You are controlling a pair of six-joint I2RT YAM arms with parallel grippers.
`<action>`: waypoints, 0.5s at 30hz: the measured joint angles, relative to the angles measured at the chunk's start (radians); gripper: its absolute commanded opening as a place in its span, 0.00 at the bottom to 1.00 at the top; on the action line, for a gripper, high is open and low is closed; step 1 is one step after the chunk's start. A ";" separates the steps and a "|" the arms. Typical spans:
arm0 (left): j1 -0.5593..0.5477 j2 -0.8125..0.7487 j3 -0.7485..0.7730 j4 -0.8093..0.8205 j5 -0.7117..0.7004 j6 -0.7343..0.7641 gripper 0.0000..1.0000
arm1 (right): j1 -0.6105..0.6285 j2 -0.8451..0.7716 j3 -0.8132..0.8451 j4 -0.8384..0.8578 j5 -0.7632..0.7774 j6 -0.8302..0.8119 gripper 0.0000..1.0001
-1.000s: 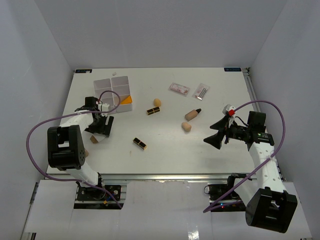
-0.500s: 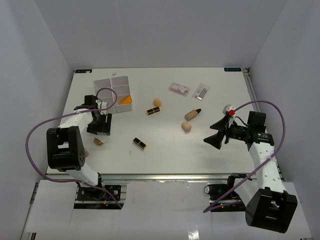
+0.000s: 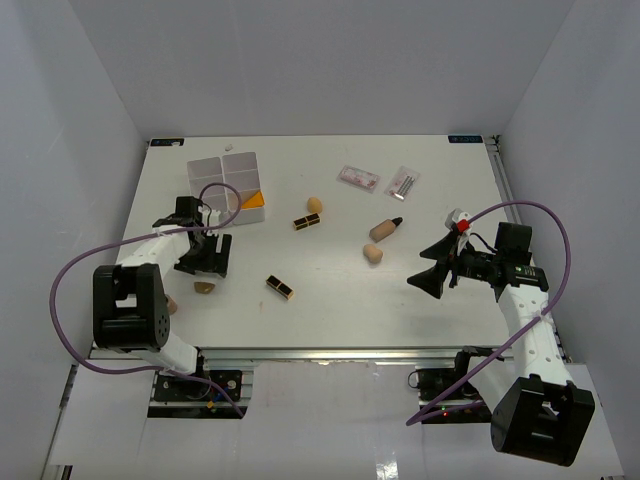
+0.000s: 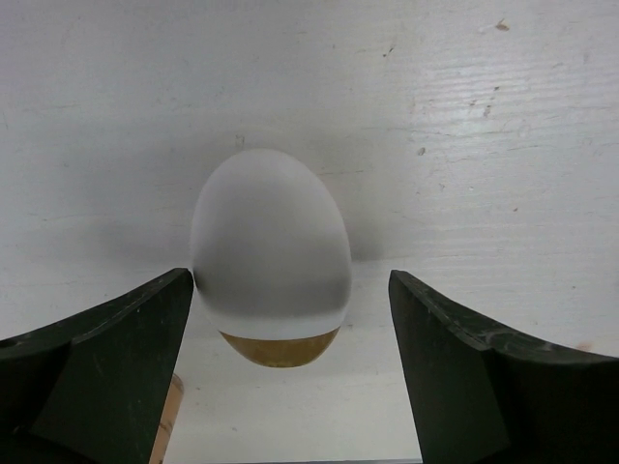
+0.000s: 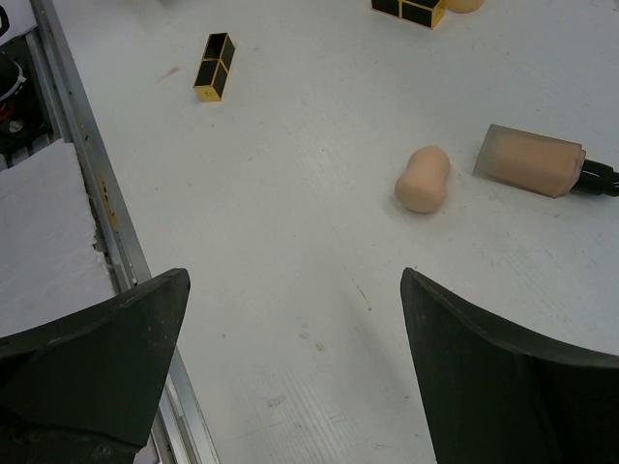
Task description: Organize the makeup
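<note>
left gripper [image 4: 290,277] is open near the table's [image 3: 330,320] left edge, jaws spread either side of a sponge [image 4: 271,242]. right gripper [image 5: 295,275] is open over bare table right of centre. the box [image 3: 222,172] holds an orange tube [image 3: 253,200] in its near-right compartment. 2 lipsticks [image 3: 307,221] [image 3: 280,288] lie loose mid-table.
</note>
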 measured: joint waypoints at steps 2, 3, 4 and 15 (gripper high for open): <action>-0.010 -0.001 -0.009 0.001 -0.017 -0.002 0.89 | 0.000 0.000 0.000 0.000 0.000 0.000 0.96; -0.015 -0.001 -0.012 0.000 -0.025 -0.003 0.87 | 0.000 0.000 0.000 0.000 0.000 0.000 0.96; -0.020 -0.001 -0.015 0.000 -0.032 -0.004 0.87 | 0.000 0.000 0.000 0.000 0.000 0.000 0.96; -0.038 0.004 -0.025 0.011 -0.080 -0.035 0.73 | -0.007 -0.006 0.000 0.000 0.000 -0.003 0.96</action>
